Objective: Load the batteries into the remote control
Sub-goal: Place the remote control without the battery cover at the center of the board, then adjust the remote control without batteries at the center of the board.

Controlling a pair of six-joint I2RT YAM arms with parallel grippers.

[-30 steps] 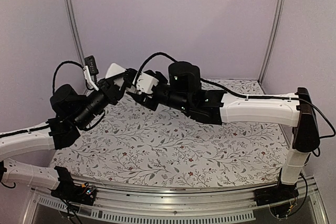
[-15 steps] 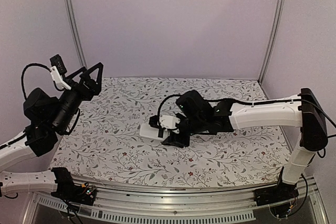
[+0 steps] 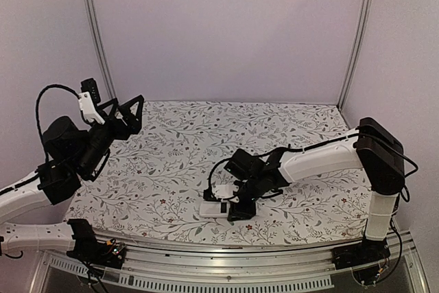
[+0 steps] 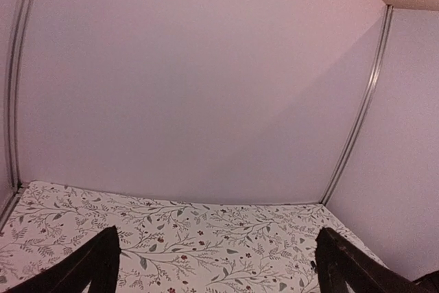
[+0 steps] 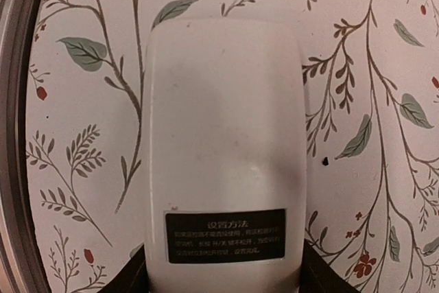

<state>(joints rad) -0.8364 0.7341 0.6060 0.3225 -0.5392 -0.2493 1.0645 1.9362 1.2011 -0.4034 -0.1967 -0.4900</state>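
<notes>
Your right pincer clamps remote control, back-up on counter; left pincer apart. Nxt prob: open its back.

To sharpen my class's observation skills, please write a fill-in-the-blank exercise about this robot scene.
The remote lies on the table with its white ___ up.
Its label is ___ with pale writing.
The tool gripping the remote belongs to the ___ arm.
The left tool is open and holds ___.
Missing words: back, black, right, nothing.
</notes>
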